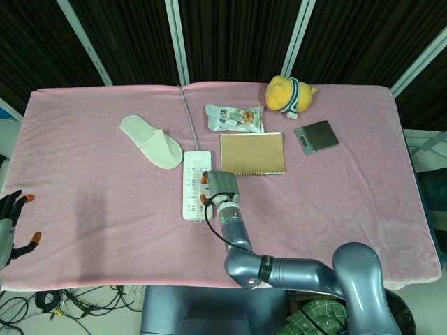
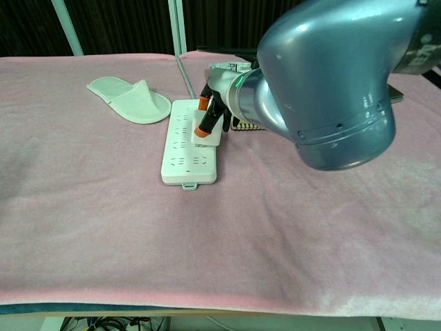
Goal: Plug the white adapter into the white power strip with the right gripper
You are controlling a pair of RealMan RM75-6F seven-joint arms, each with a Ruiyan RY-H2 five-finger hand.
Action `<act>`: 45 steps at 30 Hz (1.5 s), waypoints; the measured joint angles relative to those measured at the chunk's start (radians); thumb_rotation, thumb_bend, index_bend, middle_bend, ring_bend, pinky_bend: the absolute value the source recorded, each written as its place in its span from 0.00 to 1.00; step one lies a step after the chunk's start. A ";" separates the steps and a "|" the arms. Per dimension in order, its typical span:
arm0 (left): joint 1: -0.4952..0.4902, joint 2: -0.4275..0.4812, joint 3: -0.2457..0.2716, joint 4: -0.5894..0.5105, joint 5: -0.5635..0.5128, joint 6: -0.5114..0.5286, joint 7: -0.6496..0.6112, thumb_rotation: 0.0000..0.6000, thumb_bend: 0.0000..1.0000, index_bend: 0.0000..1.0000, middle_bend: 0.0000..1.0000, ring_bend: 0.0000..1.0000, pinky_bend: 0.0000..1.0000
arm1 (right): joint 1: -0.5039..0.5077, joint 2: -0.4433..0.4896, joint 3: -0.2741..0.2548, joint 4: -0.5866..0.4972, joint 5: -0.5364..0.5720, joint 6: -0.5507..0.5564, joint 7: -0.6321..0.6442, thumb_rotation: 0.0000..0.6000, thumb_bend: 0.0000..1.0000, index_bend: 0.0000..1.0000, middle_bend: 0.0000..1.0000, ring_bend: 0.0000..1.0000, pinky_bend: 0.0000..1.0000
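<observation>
The white power strip (image 1: 191, 190) (image 2: 180, 155) lies flat on the pink cloth near the table's middle, its grey cable (image 1: 189, 115) running to the far edge. My right hand (image 1: 222, 183) (image 2: 219, 110) is over the strip's right edge and grips the white adapter (image 2: 209, 136) against the strip's sockets, orange fingertips (image 2: 201, 130) on its top. In the head view the hand hides the adapter. How deep the prongs sit cannot be seen. My left hand (image 1: 10, 227) hangs off the table's left edge, fingers apart and holding nothing.
A white slipper (image 1: 150, 141) (image 2: 131, 100) lies left of the strip. A brown notebook (image 1: 252, 153), a snack packet (image 1: 234, 117), a yellow plush toy (image 1: 288, 93) and a small scale (image 1: 316, 136) lie behind and to the right. My right arm (image 2: 331, 76) fills the chest view's upper right.
</observation>
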 measured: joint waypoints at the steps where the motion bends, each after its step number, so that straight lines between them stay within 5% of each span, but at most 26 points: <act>1: 0.000 0.000 0.000 0.000 0.000 -0.001 0.000 1.00 0.33 0.12 0.03 0.00 0.00 | 0.001 -0.001 -0.002 0.000 -0.005 -0.001 0.002 1.00 0.35 0.71 0.58 0.59 0.35; 45: -0.003 0.006 0.001 -0.007 -0.009 -0.011 0.003 1.00 0.33 0.12 0.03 0.00 0.00 | 0.064 -0.066 -0.073 0.095 -0.065 -0.025 -0.101 1.00 0.35 0.81 0.62 0.61 0.36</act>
